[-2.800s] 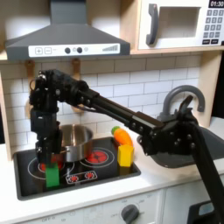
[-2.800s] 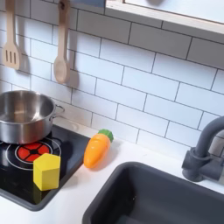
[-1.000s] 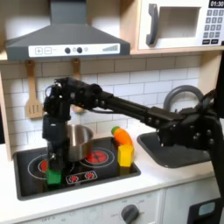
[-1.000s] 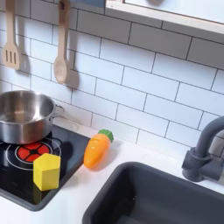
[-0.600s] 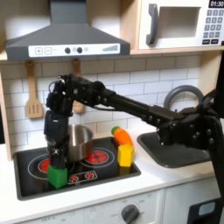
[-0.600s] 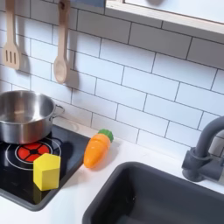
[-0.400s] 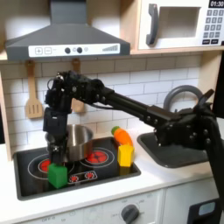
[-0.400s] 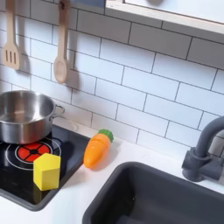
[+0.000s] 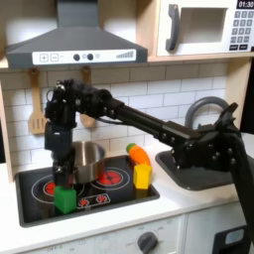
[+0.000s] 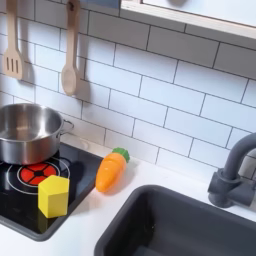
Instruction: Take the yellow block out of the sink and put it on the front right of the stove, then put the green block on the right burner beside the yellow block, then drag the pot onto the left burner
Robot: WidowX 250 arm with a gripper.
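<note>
The gripper [image 9: 65,182] points straight down over the stove's [image 9: 35,211] front edge, its fingertips at the top of the green block [image 9: 65,198]; whether it grips the block or has let go cannot be told from the first exterior view. The green block sits toward the stove's front edge, on the near side of the left burner [image 9: 50,187] and left of the red control marks. The arm reaches up and back from the gripper, then slopes down to its base at the first exterior view's right, by the sink [image 9: 198,171].

Behind the gripper, the pot [image 9: 84,161] stands at the stove's back edge, between the two burners in the first exterior view. The right burner [image 9: 110,178] lies just in front of the pot. The yellow block [image 9: 143,176] stands upright at the stove's front right corner, with an orange carrot toy [image 9: 138,156] on the counter just behind it. In the second exterior view, the yellow block [image 10: 53,195] sits beside the burner [image 10: 34,175], the carrot [image 10: 111,171] just off the stove's right edge.
</note>
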